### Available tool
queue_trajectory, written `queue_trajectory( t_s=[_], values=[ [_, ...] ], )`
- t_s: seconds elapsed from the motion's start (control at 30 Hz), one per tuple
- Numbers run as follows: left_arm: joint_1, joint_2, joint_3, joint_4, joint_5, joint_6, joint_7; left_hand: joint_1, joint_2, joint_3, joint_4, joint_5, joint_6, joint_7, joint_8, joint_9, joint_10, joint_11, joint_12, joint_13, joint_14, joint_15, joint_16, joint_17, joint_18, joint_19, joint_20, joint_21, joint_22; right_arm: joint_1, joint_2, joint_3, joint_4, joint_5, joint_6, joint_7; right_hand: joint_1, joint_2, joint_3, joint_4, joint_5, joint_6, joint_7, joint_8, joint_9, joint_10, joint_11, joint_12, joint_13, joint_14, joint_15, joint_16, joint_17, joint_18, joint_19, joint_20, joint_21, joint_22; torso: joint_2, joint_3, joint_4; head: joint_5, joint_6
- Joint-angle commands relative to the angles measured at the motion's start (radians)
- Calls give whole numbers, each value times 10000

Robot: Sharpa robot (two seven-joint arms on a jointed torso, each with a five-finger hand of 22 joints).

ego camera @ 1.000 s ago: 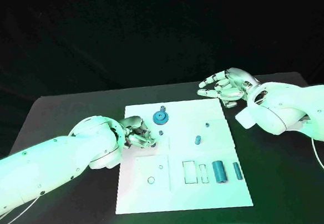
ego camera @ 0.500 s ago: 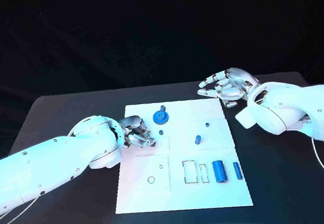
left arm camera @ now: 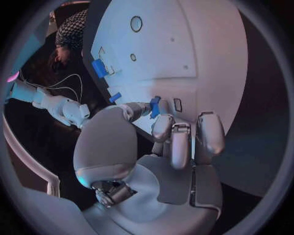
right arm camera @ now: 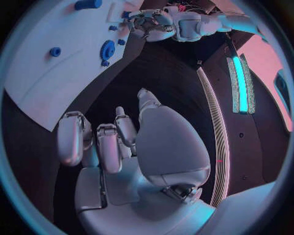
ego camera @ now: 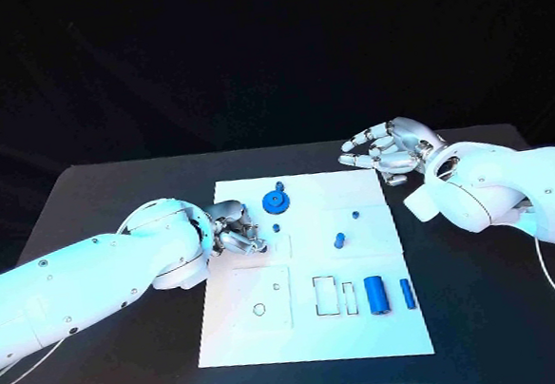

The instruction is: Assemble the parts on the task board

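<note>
The white task board (ego camera: pixel 311 336) lies mid-table. My left hand (ego camera: pixel 235 232) rests over its left side, by a small rectangular slot (left arm camera: pixel 178 104). Thumb and a finger pinch a small blue part (left arm camera: pixel 155 106) just above the board. A blue gear (ego camera: pixel 276 202) stands near the far edge, with a small blue peg (ego camera: pixel 357 211) and a short blue piece (ego camera: pixel 339 238) to its right. A blue cylinder (ego camera: pixel 375 294) and a thin blue bar (ego camera: pixel 407 293) sit near the board's near right. My right hand (ego camera: pixel 383 151) hovers off the far right corner, fingers curled in and holding nothing.
Black table (ego camera: pixel 99 196) surrounds the board on all sides. The board's near left part holds a round hole (ego camera: pixel 258 308) and empty rectangular recesses (ego camera: pixel 326 295). My right forearm (ego camera: pixel 498 187) reaches in from the right.
</note>
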Motion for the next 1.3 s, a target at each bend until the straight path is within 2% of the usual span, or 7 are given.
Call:
queue_trajectory(
  t_s=[0.03, 0.93, 1.3],
  values=[
    [-17, 32, -14, 4, -23, 470, -39, 110, 15, 2229, -2292, 39, 43, -5, -27, 16, 39, -2, 29, -27, 991, -72, 27, 2397, -93, 85, -19, 50, 14, -10, -2, 0, 5, -80, 121, 101, -109, 2, 8, 44, 50, 36, -1, 33, -12, -19, -34, 0, 0, 678, -9, -42, 1011, 203, -61, -5, -58, 468, 1, 1, -4, 1, -2],
    [-11, 205, -17, -193, 512, 509, -106, -73, -1, 2129, -2194, 61, 148, -37, -63, 28, 191, -19, 148, 177, 996, -80, 33, 2410, -100, 93, -30, 60, 38, -25, 18, -1, -14, -80, 111, 104, -109, 2, 8, 44, 50, 36, -1, 33, -12, -19, -34, 0, 0, 678, -9, -42, 1011, 203, -61, -5, -58, 468, 6, -2, -6, -9, -14],
    [-7, 367, -18, -332, 588, 637, -171, -275, 115, 1932, -2061, 29, 288, -117, -84, 57, 361, -76, 284, 400, 1016, -116, 65, 2477, -126, 163, -55, 103, 168, -26, 16, -2, -7, -81, 108, 100, -139, 9, 8, 41, 68, 43, -4, 42, -18, -15, -37, 4, -1, 677, -11, -47, 1002, 203, -58, -7, -61, 471, 1, 3, -5, -18, -12]
  ],
)
